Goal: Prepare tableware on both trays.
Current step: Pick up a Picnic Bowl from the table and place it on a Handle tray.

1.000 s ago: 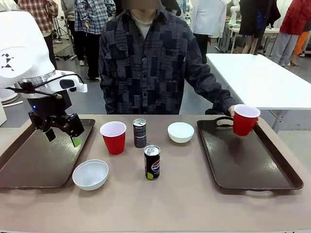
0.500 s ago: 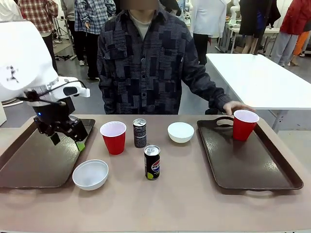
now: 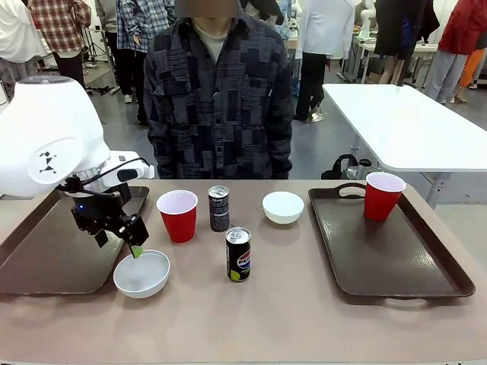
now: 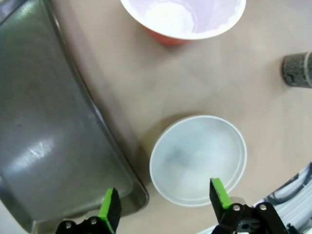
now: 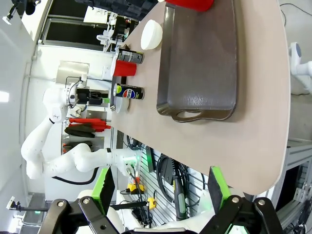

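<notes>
Tan table; left pincer wide open, empty, above white bowl, rim part-hidden.

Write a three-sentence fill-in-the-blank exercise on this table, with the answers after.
The open left gripper hangs over a white ____.
The right tray holds one red ____.
The can nearest the robot bears the ____ logo.
Answers: bowl; cup; Pepsi.
</notes>
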`<act>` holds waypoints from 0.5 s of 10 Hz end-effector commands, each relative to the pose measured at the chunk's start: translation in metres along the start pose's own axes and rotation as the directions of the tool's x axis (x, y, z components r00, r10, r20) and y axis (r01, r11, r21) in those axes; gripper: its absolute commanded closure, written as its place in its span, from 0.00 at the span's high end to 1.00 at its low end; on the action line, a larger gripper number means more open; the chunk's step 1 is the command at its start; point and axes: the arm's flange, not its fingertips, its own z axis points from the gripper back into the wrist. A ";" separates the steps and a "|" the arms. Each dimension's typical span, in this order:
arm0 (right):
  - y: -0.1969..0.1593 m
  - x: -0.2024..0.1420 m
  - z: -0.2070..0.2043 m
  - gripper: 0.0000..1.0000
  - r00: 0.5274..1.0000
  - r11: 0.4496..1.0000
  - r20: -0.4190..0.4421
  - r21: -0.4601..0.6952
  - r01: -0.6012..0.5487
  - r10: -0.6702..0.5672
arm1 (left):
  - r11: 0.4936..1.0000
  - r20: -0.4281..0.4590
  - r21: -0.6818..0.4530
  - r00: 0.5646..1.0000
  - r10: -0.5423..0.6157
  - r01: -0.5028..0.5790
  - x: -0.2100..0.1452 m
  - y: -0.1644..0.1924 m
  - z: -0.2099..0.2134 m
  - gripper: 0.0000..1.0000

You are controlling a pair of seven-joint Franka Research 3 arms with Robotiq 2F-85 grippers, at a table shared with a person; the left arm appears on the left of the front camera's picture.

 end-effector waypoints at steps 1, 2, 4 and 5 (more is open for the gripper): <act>0.000 -0.001 0.001 1.00 1.000 1.000 0.005 0.007 -0.003 0.003 | 0.999 -0.016 0.040 1.000 0.025 -0.024 0.008 -0.006 -0.015 0.94; 0.000 -0.001 0.001 1.00 1.000 1.000 0.005 0.007 -0.003 0.003 | 0.999 -0.019 0.040 1.000 0.020 -0.019 0.010 -0.008 -0.022 0.90; 0.000 -0.001 0.001 1.00 1.000 1.000 0.005 0.007 -0.003 0.003 | 0.998 -0.033 0.053 0.999 0.026 -0.024 0.016 -0.006 -0.035 0.90; 0.000 -0.001 0.001 1.00 1.000 1.000 0.005 0.007 -0.003 0.003 | 0.998 -0.036 0.054 0.999 0.027 -0.025 0.018 -0.005 -0.042 0.90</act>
